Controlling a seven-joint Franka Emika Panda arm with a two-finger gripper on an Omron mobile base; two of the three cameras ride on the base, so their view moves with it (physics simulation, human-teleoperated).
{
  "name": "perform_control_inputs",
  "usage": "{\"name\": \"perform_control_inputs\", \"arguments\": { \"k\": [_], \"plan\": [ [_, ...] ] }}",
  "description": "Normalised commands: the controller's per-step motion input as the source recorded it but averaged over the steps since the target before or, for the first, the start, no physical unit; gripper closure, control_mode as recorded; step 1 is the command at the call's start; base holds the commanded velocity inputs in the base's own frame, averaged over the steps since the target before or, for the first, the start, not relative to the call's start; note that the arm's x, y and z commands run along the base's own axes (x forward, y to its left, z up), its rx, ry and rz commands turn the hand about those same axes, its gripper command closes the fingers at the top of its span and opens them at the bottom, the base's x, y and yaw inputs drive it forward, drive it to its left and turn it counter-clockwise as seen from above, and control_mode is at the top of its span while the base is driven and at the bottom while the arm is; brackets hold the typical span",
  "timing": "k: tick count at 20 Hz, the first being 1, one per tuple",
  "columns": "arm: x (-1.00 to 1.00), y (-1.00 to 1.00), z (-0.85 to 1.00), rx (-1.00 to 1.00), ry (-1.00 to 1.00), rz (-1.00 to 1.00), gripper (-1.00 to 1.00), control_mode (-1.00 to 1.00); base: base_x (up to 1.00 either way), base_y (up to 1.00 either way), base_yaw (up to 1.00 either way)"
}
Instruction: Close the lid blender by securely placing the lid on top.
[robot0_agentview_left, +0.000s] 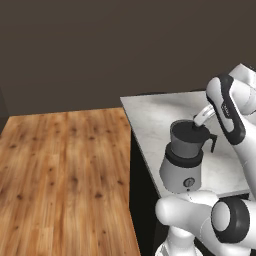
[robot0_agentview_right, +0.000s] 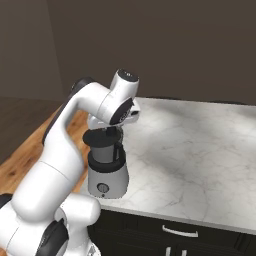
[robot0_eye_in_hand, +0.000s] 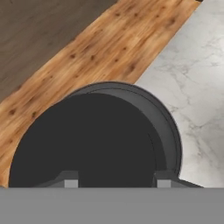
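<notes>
The blender (robot0_agentview_left: 181, 167) (robot0_agentview_right: 106, 175) stands on the marble counter near its left front corner: a silver-grey base with a small round dial, a black collar and a grey jar with a black handle. My gripper (robot0_agentview_left: 198, 121) (robot0_agentview_right: 113, 130) (robot0_eye_in_hand: 117, 181) reaches down from above the jar's mouth and is shut on the lid (robot0_agentview_right: 102, 137) (robot0_eye_in_hand: 87, 144), a flat black disc. In the hand view the disc covers most of the jar's rim (robot0_eye_in_hand: 169, 129), which peeks out as a crescent on the right, so the lid sits slightly off-centre. The lid's knob is hidden.
The marble counter (robot0_agentview_left: 150, 112) (robot0_agentview_right: 200, 150) stretches right of and behind the blender. A wooden floor (robot0_agentview_left: 65, 170) (robot0_eye_in_hand: 118, 43) lies to the counter's left. Dark cabinet fronts with a silver handle (robot0_agentview_right: 177, 231) run below the counter's front edge.
</notes>
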Motion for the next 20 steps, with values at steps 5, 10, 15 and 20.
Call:
{"name": "perform_control_inputs", "arguments": {
  "k": [5, 10, 15, 20],
  "plan": [
    [0.07, 0.0, 0.0, 0.0, -0.02, 0.07, 1.0, -1.0, 0.0, 0.0, 0.0],
    [0.2, -0.03, 0.0, 0.0, 0.0, 0.05, 1.0, -1.0, 0.0, 0.0, 0.0],
    [0.17, -0.08, 0.0, 0.0, 0.0, 0.02, 1.0, -1.0, 0.0, 0.0, 0.0],
    [0.13, -0.13, 0.0, 0.0, 0.0, 0.01, 1.0, -1.0, 0.0, 0.0, 0.0]
  ]
}}
